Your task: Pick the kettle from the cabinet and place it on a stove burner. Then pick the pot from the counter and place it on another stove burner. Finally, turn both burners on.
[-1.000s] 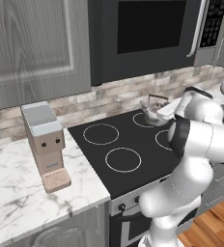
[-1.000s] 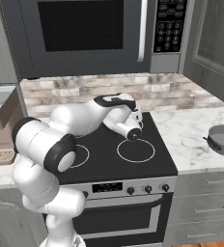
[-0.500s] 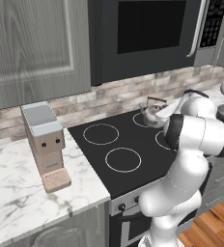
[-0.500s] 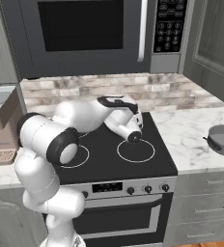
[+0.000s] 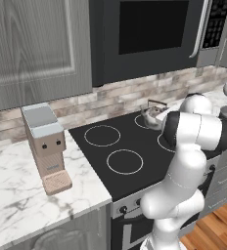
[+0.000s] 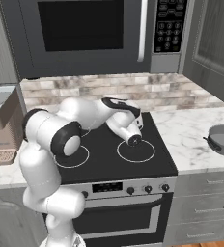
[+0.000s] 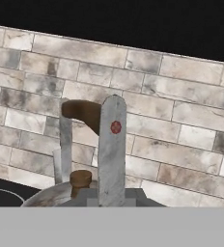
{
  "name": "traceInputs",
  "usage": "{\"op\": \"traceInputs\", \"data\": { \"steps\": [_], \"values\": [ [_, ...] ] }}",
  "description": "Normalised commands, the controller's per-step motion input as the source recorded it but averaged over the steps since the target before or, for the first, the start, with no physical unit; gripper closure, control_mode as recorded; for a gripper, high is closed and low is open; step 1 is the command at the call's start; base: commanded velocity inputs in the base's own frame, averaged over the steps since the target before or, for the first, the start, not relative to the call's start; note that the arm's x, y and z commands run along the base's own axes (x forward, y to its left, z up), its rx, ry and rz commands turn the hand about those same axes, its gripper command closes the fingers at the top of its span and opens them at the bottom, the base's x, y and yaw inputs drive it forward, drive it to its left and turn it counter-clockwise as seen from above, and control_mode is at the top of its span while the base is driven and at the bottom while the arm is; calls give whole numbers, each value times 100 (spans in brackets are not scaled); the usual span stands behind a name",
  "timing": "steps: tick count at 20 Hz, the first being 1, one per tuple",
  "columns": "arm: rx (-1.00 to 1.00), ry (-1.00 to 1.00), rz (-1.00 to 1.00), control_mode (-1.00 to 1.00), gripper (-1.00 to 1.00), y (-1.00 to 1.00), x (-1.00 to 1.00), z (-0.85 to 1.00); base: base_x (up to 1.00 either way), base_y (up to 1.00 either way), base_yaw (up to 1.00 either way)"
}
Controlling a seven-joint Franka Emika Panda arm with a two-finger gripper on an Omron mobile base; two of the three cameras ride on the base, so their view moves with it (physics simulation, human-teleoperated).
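Where jaws clamp: kettle (image 7: 61, 193) handle.

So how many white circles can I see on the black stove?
4 in the left base view: rear left, front left, rear right under the kettle, front right behind the arm. More may be hidden.

Kettle (image 5: 151, 116) is held over the cooktop (image 5: 135, 146) (pot (image 6: 223, 140) right, on counter (image 6: 191, 135)).

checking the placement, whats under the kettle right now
The kettle sits over the black cooktop at its back right, by a white burner ring. The arm covers its base, so contact cannot be seen. The tool is shut on its brown handle.
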Motion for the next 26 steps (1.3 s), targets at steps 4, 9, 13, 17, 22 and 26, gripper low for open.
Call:
{"op": "traceInputs", "data": {
  "steps": [4, 9, 13, 17, 22, 26],
  "values": [
    [0, -3, 0, -100, 100, -3, 22, -6, 0, 0, 0],
    [0, -1, 0, -100, 100, -7, 22, 0, 0, 0, 0],
    [0, 0, 0, -100, 100, -5, 23, 0, 0, 0, 0],
    [0, 2, 0, -100, 100, -1, 25, 0, 0, 0, 0],
    [0, 5, 0, -100, 100, 0, 27, -1, 0, 0, 0],
    [0, 6, 0, -100, 100, -1, 28, -6, 0, 0, 0]
  ]
}}
